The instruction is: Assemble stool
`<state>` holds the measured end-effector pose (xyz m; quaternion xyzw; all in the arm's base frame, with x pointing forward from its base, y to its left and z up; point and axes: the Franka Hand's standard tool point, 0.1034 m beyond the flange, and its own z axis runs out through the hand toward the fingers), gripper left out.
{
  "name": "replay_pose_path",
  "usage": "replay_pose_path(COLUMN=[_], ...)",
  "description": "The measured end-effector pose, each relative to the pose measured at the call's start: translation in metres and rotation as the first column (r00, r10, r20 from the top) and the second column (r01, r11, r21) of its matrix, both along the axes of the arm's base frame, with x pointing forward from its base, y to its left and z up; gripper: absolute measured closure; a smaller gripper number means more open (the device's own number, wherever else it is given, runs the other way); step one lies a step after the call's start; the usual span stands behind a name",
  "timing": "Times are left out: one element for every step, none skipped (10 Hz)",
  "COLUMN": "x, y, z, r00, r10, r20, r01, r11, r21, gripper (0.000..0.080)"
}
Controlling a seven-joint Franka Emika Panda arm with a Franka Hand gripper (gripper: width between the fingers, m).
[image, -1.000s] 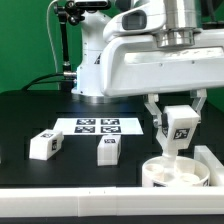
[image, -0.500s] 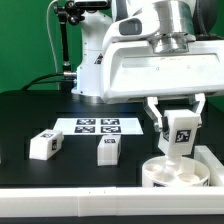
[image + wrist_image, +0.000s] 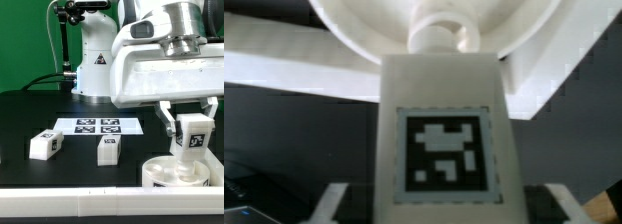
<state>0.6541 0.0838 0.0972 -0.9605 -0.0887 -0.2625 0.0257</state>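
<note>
My gripper (image 3: 191, 133) is shut on a white block leg (image 3: 190, 136) with a black-and-white tag, held upright over the round white seat (image 3: 168, 175) at the exterior view's right front. In the wrist view the leg (image 3: 445, 130) fills the middle, its far end reaching the seat (image 3: 375, 25), and my fingers (image 3: 335, 203) press its sides. Two more tagged white legs lie on the black table: one (image 3: 44, 144) at the exterior view's left, one (image 3: 108, 149) in the middle.
The marker board (image 3: 100, 126) lies flat behind the loose legs. A white bar (image 3: 218, 162) stands at the exterior view's right edge beside the seat. The robot base rises at the back. A long white bar runs just before the seat.
My gripper with the leg has moved toward the exterior view's right, from over the seat's middle to over its right part, staying at about the same height.
</note>
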Motion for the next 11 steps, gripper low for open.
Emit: replay_pose_path(x=[0.0,-0.001,-0.002,-0.004,-0.006,-0.007,-0.007,-0.009,-0.011,-0.012,-0.012], y=[0.0,0.0,0.0,0.002,0.004,0.004,0.004,0.004,0.005,0.004,0.004], z=[-0.003,-0.005,-0.006,-0.009,-0.01,-0.012,-0.013,-0.015,-0.018,-0.019,-0.019], r00=[1.0,1.0,1.0,1.0,1.0,1.0,1.0,1.0,0.999,1.0,1.0], r10=[0.0,0.001,0.002,0.005,0.008,0.008,0.009,0.01,0.011,0.013,0.014], r20=[-0.004,-0.006,-0.008,-0.013,-0.016,-0.019,-0.021,-0.025,-0.031,-0.029,-0.018], r01=[0.0,-0.001,-0.002,-0.005,-0.008,-0.008,-0.009,-0.01,-0.011,-0.013,-0.014], r11=[1.0,1.0,1.0,1.0,1.0,1.0,1.0,1.0,1.0,1.0,1.0], r21=[-0.001,-0.001,-0.001,-0.001,-0.002,-0.002,-0.003,-0.003,-0.003,-0.004,-0.004], gripper=[0.0461,0.0461,0.0461,0.0461,0.0461,0.0461,0.0461,0.0461,0.0461,0.0461,0.0461])
